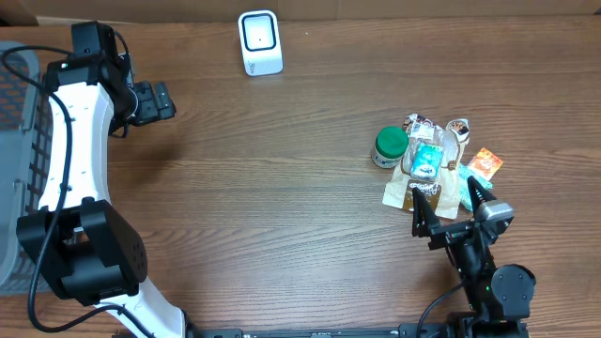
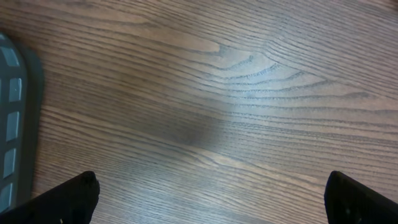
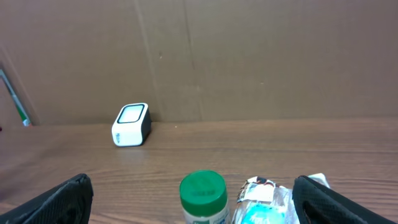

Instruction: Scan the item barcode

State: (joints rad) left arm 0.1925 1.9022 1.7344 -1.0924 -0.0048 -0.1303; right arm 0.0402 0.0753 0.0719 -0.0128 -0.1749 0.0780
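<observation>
Your left gripper (image 1: pixel 169 100) hangs wide open and empty over bare bench (image 1: pixel 282 216) in the upper left of the overhead view, with the grey basket (image 1: pixel 14 160) at the left edge of the frame beside its arm. Your right gripper (image 1: pixel 447 199) sits at the lower right, spread wide and holding nothing, its fingertips at the lower edge of the pile (image 1: pixel 434 176) of items; you cannot tell whether they touch it. That pile lies right of centre. A jar (image 1: pixel 391 146) with a green lid stands upright on its left side, against a clear bag (image 1: pixel 427 156) with a blue print, and an orange packet (image 1: pixel 486 164) lies at the pile's right edge. Any barcode is too small for you to make out. The scanner (image 1: pixel 260 42), white with a dark window, stands at the top centre of the frame, well apart from the pile and from both grippers. In the right wrist view it stands left of centre before a brown cardboard wall (image 3: pixel 249 56), with the jar's lid at the bottom centre.
</observation>
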